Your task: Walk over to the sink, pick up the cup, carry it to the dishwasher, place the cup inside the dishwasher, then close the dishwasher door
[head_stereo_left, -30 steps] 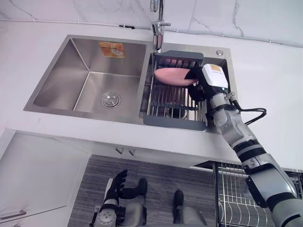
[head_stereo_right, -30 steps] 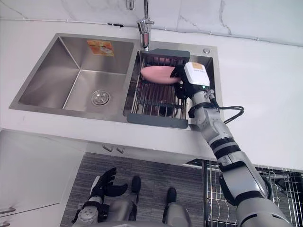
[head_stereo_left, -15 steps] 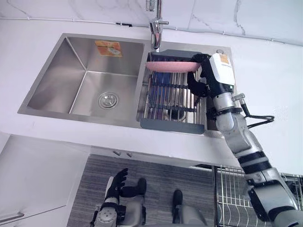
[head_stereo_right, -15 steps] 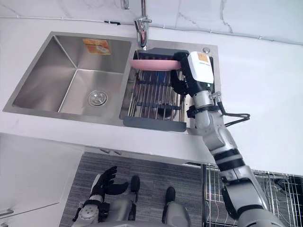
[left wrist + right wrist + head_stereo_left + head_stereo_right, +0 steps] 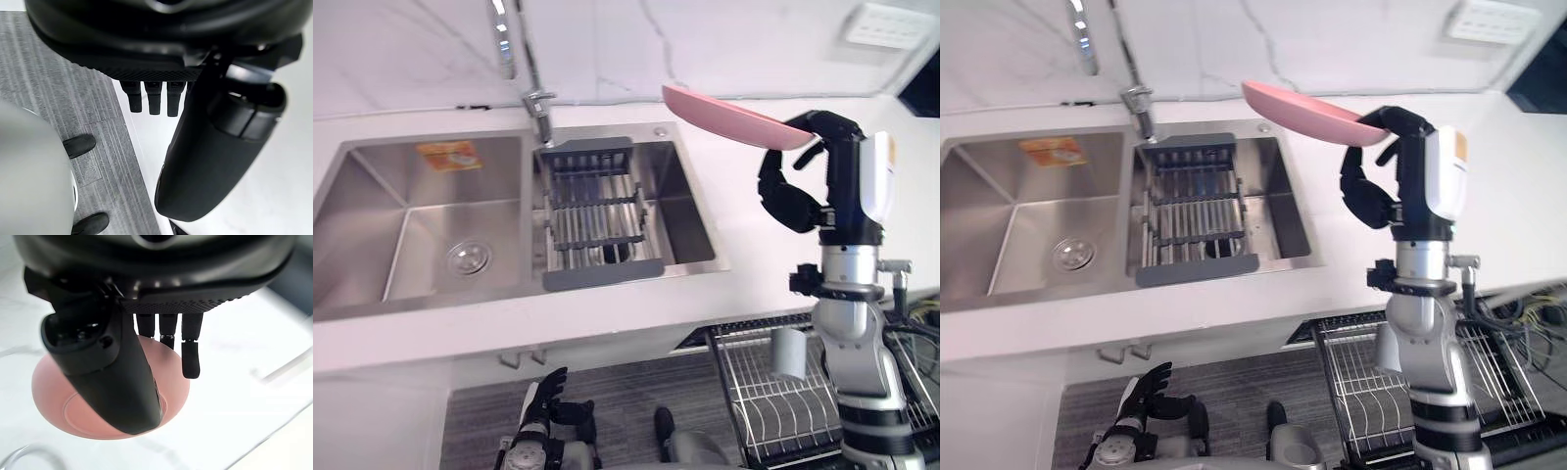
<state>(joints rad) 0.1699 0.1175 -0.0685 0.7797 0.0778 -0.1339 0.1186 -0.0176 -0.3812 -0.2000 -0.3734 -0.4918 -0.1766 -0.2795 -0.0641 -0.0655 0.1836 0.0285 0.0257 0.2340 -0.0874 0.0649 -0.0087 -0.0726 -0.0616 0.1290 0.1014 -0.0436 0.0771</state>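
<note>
Right robot hand [image 5: 791, 188] was raised above the white desk [image 5: 749, 245], to the right of the stainless steel double sink [image 5: 703, 266], clenched on the rim of a pink round shallow plate [image 5: 724, 117]. No cup in that hand; the thing held was a plate. It was tilted, clear of the desk, its far edge out toward the sink. In the right wrist view the thumb lay across the plate's face [image 5: 54, 401]. A dark grey slatted drainer [image 5: 597, 211] sat in the sink's right basin under the chrome tap [image 5: 534, 100]. A wire dishwasher rack [image 5: 754, 406] stood pulled out below the desk edge. Left robot hand [image 5: 544, 405] hung low over the grey plank floor [image 5: 480, 431], fingers [image 5: 154, 100] relaxed, holding nothing.
</note>
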